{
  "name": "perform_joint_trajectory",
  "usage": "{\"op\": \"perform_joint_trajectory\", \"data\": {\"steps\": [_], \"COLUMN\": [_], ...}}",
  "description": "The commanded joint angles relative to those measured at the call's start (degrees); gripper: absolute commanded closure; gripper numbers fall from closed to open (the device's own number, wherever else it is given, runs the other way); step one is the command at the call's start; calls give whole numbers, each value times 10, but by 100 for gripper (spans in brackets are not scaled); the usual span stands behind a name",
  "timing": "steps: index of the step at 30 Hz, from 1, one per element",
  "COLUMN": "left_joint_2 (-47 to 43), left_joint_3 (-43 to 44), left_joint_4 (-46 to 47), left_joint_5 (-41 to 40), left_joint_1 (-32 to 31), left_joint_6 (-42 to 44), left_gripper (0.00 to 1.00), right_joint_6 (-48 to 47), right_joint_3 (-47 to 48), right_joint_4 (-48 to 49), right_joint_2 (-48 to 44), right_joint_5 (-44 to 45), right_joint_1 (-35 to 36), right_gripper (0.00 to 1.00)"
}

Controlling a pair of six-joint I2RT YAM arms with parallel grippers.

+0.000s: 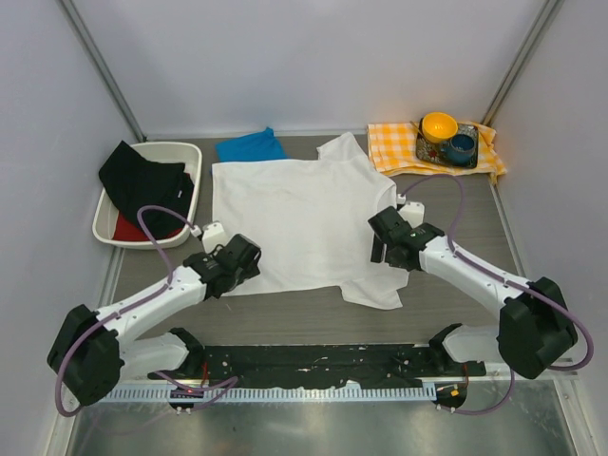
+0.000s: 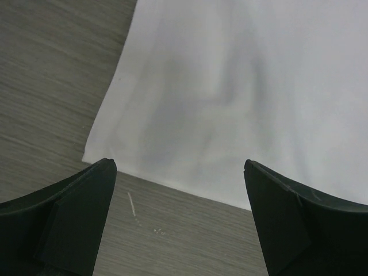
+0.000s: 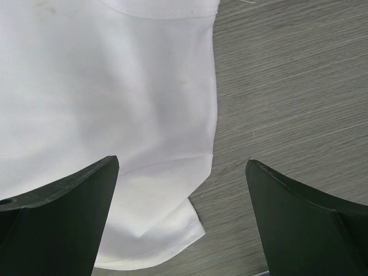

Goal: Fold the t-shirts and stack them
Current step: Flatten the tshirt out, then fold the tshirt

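I'm hovering the left gripper (image 2: 179, 167), spread wide and empty, over the near-left corner of the plain white cotton t-shirt (image 1: 294, 218). The right gripper (image 3: 181, 164) is gaping likewise at its right edge. The small folded blue shirt (image 1: 251, 147) is lying just behind. Pinching only one layer risks dragging in wrinkles.

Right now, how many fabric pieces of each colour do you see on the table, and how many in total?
White: 1, the white shirt
Blue: 1, the blue shirt
Black: 1, the black cloth in the tub
Red: 1, the red cloth under it
Orange-and-white: 1, the checked cloth
Total: 5
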Motion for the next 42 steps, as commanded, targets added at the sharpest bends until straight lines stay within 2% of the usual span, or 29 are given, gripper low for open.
{"op": "perform_joint_trajectory", "data": {"steps": [1, 7, 18, 31, 39, 42], "left_joint_2": [-63, -82, -12, 29, 62, 59], "left_joint_3": [-25, -51, -69, -76, -86, -90], "left_joint_4": [-72, -107, -81, -10, 37, 43], "left_joint_5": [-28, -22, -56, -35, 1, 5], "left_joint_1": [-2, -2, 12, 97, 113, 114], "left_joint_6": [-86, -137, -177, -123, -108, -106], "left_gripper": [3, 6, 14, 25, 54, 73], "right_joint_6": [-25, -45, -58, -65, -62, -60], "right_joint_3": [17, 6, -9, -10, -10, -10], "right_joint_4": [20, 33, 53, 65, 56, 48], "right_joint_2": [-33, -53, -63, -47, -48, -48], "right_joint_5": [-14, -29, -73, -96, -86, -81], "right_joint_1": [5, 5, 9, 17, 17, 17], "right_gripper": [2, 2, 3, 4, 4, 4]}}
